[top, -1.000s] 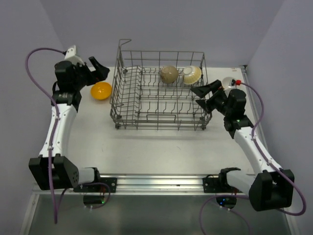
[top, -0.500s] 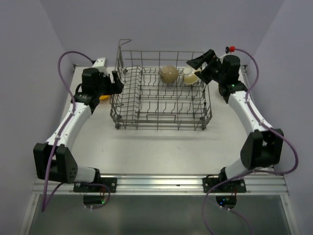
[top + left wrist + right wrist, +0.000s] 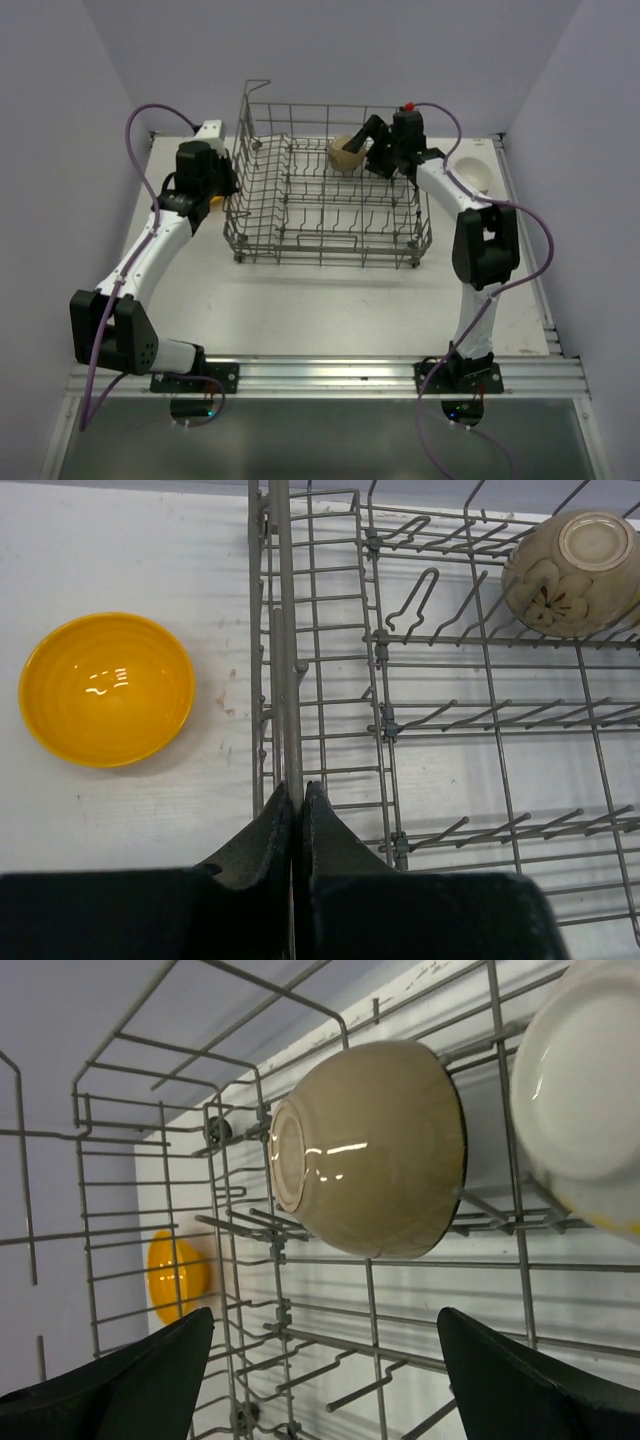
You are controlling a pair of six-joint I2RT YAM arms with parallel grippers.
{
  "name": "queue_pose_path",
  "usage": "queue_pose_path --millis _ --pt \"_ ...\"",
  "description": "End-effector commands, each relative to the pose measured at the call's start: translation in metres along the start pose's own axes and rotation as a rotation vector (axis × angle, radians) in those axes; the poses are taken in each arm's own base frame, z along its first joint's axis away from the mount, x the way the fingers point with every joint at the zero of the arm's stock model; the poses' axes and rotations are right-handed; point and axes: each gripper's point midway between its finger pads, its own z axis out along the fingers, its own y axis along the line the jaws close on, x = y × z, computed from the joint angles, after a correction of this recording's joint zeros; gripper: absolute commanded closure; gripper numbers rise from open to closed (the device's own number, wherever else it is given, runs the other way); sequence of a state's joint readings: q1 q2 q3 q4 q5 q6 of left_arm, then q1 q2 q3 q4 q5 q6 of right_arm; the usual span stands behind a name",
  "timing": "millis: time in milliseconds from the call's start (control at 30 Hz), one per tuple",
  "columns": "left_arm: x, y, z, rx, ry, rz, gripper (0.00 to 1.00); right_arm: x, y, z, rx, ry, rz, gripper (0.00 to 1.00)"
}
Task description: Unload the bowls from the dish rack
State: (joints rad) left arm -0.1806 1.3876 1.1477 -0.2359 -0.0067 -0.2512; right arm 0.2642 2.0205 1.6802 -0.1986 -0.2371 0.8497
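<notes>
Dish rack (image 3: 320, 245) sits mid-table, toward the far edge. Left gripper (image 3: 297, 792) is at the top wire of its left wall, jaws pinched nearly together on that wire. It looks like it is bracing the rack.

Just outside that wall, toward the far left corner, a yellow bowl (image 3: 105, 690) stands upright on the table (image 3: 330, 300), apparently already unloaded.

Farther back, right gripper (image 3: 325, 1320) hangs over the rack's far right end, jaws spread wide and holding nothing. A beige bowl (image 3: 370, 1150) lies on its side among the tines straight ahead of it. A white bowl (image 3: 585, 1090) sits just beside that one, toward the rack's right wall.

Step in hand, as I read it: reaching for the beige bowl. Next move calls for straddling its rim, closing, then lifting clear of tines and the tall grid wall.

Surface: metal rail (image 3: 320, 375) along the near edge, pale tabletop. A pale bowl (image 3: 472, 175) sits by the far right corner, hard to make out. Plain lavender-grey walls (image 3: 400, 50) close in the far and side edges.
</notes>
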Motion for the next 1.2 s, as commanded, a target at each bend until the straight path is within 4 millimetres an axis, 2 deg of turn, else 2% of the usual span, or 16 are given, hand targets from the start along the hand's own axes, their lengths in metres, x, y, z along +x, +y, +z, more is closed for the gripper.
queue_pose_path --millis 0,200,233,267,333,500,533,567,633,667,733,867,900,933,1100,1167 --pt "0.009 -0.02 0.005 0.083 0.027 0.067 1.0 -0.005 0.004 0.007 0.021 -0.084 -0.002 0.02" --pt "0.016 -0.022 0.004 0.038 0.038 0.11 1.0 0.005 -0.006 0.036 0.037 -0.133 0.058 0.02" --pt "0.016 -0.024 0.004 0.041 0.04 0.114 1.0 0.013 -0.011 0.041 0.061 -0.116 0.058 0.01" --pt "0.016 -0.025 0.004 0.045 0.041 0.115 1.0 0.009 -0.009 0.042 0.077 -0.136 0.056 0.01" --pt "0.018 -0.028 0.004 0.049 0.046 0.119 1.0 0.013 -0.007 0.046 0.079 -0.139 0.054 0.01" --pt "0.02 -0.031 0.005 0.063 0.053 0.12 1.0 0.017 -0.015 0.059 0.108 -0.183 0.071 0.01" --pt "0.021 -0.031 0.006 0.067 0.056 0.12 1.0 0.012 -0.007 0.061 0.071 -0.211 0.07 0.01" --pt "0.021 -0.031 0.006 0.067 0.056 0.12 1.0 0.015 -0.01 0.064 0.06 -0.217 0.074 0.01" --pt "0.022 -0.032 0.007 0.069 0.057 0.124 1.0 0.004 0.006 0.064 -0.025 -0.295 0.079 0.01" --pt "0.022 -0.032 0.006 0.07 0.058 0.127 1.0 0.009 -0.002 0.065 -0.025 -0.302 0.084 0.01" --pt "0.022 -0.033 0.007 0.074 0.06 0.127 1.0 0.001 0.006 0.062 -0.076 -0.348 0.1 0.01" --pt "0.026 -0.034 0.009 0.077 0.071 0.133 1.0 -0.001 0.007 0.06 -0.121 -0.387 0.113 0.01" --pt "0.027 -0.034 0.01 0.076 0.072 0.136 1.0 -0.007 0.015 0.056 -0.166 -0.417 0.121 0.01" --pt "0.027 -0.035 0.01 0.079 0.071 0.137 1.0 -0.005 0.01 0.055 -0.163 -0.429 0.125 0.01" --pt "0.03 -0.037 0.011 0.085 0.078 0.15 1.0 -0.016 0.017 0.044 -0.235 -0.513 0.133 0.01" --pt "0.03 -0.038 0.011 0.088 0.08 0.155 1.0 -0.016 0.017 0.046 -0.245 -0.518 0.136 0.01"
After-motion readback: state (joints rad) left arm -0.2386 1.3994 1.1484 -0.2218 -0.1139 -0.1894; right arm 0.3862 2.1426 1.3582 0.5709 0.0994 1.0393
